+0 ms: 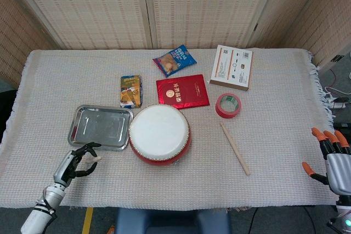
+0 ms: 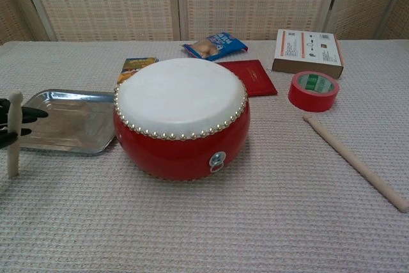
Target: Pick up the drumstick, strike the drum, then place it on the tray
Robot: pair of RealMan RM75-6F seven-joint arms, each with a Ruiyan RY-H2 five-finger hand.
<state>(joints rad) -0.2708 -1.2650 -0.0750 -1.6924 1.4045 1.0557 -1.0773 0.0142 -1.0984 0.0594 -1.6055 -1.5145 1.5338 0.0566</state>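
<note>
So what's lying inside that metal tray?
Nothing visible: the tray shows only bare metal. In the chest view, the left hand and its drumstick cover the near left corner.

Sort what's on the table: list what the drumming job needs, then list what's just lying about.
Needed: drumstick held upright in left hand, red drum, metal tray.

Lying about: second stick, red tape roll, red booklet, white box, blue snack bag, small packet.

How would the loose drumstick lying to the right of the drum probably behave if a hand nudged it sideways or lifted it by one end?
The loose drumstick looks like a round, tapered wooden rod, so it would probably stay stiff and feel light. Nudged sideways, it may roll, curving because of the taper, though the woven cloth should slow it. Lifted by one end, it would likely pivot.
</note>
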